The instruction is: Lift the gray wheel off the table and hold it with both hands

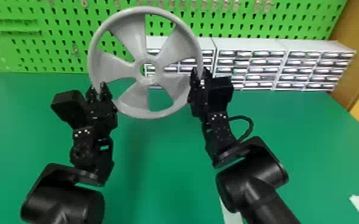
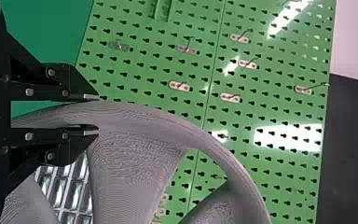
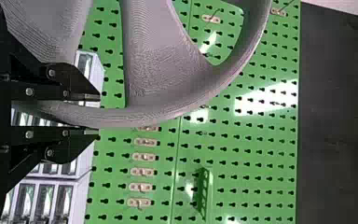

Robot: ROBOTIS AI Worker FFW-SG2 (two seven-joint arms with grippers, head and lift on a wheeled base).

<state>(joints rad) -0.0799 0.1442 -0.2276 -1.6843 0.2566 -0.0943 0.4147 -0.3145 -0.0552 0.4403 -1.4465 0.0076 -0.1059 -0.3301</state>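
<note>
- Gray wheel (image 1: 131, 31) held up off the green table (image 1: 167, 184), its broad face turned to the head camera
- Left gripper (image 1: 98, 88) pinches the rim at the wheel's lower left, one finger on each side of it; right gripper (image 1: 200, 73) has the rim between its fingers on the right side, a bit higher up
- Head view gives the full ring, the hub with its open centre and five wide spokes, plus both arms coming up from the bottom edge; a black cable (image 1: 250, 125) loops out beside the right arm
- Left wrist view brings out what the head view is too far off for – fine ridges across the gray surface, and the rim filling the gap between the fingers of the left gripper (image 2: 98, 115)
- Right wrist view has the rim running into the right gripper (image 3: 99, 113), with a column of small hooks (image 3: 142, 172) and a green slotted bracket (image 3: 205, 193) beyond
- Behind stands a green pegboard (image 1: 53, 44), with white drawer cabinets (image 1: 247, 43) in front of it towards the right; a yellow-brown panel (image 1: 357, 56) rises past them
- As for what blocks the sight: in the head view the wheel covers part of the pegboard and cabinets – drawer fronts peep through the hub and between spokes – and the grippers hide short stretches of rim
</note>
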